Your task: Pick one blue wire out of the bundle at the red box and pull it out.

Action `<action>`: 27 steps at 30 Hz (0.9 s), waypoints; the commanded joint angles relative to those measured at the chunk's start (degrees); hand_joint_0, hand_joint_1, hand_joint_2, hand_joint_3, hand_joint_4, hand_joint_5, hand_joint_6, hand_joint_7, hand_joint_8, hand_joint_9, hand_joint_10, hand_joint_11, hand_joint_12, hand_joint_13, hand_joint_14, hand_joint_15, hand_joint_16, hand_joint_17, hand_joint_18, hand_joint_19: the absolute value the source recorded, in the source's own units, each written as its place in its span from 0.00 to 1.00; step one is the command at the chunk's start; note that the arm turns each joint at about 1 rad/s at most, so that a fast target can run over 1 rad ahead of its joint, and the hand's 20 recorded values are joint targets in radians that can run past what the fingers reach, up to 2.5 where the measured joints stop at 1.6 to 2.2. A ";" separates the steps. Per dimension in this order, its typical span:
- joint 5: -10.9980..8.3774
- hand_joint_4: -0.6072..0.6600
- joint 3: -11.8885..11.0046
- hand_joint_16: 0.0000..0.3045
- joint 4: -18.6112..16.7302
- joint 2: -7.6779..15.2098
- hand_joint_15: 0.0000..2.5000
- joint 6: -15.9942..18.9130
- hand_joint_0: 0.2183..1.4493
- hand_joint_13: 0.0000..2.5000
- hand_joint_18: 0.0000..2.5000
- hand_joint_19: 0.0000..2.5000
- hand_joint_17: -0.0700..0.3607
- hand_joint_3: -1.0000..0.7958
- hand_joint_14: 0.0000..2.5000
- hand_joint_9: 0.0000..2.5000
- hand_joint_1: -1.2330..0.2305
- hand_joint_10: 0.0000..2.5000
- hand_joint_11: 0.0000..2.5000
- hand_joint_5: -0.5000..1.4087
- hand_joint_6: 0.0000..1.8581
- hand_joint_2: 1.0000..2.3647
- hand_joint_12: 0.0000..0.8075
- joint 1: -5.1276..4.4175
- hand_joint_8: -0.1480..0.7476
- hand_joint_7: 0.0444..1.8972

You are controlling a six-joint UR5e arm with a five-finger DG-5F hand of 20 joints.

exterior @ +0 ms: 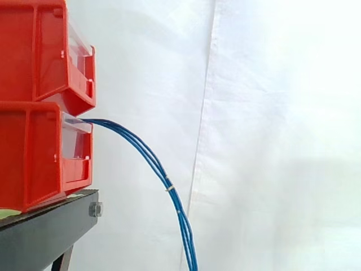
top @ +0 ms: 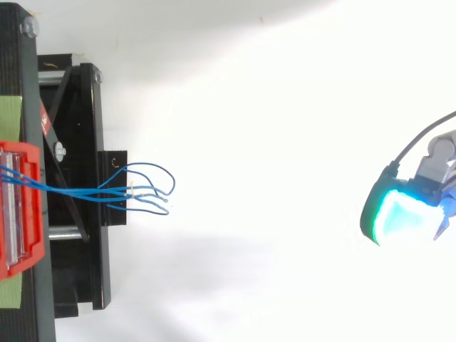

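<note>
bundle of blue wires leaves the front of the lower red box, arcs outward and hangs below it, bound by a pale tie partway down. from above, the loose ends fan apart just past the black stand that carries the box. hand sits well apart from the box, out where the ends point, glowing cyan; cannot tell whether it is open or closed. nothing touches the bundle. judged step: approach, grasp not begun. next move calls for closing on the fanned ends and isolating one strand before drawing it away from the box.
</note>
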State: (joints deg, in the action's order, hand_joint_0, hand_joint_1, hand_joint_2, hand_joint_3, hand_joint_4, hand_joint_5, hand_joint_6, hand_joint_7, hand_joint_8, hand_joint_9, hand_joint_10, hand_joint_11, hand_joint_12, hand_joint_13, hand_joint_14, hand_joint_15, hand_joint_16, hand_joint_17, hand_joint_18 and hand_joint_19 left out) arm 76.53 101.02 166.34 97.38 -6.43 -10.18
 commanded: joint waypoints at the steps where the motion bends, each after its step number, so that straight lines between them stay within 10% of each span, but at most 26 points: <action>1: -0.85 0.80 0.05 0.17 0.12 0.00 0.13 -0.07 0.33 0.32 0.33 0.16 0.44 0.28 0.00 0.31 0.24 0.00 0.13 0.19 0.27 0.00 0.53 -0.02 0.54 0.48; 27: -3.49 0.82 -1.79 0.19 -2.51 4.66 0.15 -0.07 0.27 0.33 0.33 0.18 0.46 0.28 0.00 0.32 0.35 0.00 0.14 0.19 0.27 0.00 0.55 -0.64 0.56 0.49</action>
State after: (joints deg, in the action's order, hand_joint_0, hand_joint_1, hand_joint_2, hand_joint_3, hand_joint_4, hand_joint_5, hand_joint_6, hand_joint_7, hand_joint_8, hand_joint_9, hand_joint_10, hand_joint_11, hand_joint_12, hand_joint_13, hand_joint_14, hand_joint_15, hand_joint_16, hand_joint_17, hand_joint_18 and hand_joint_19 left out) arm 73.18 99.54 164.31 101.07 -6.56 -10.75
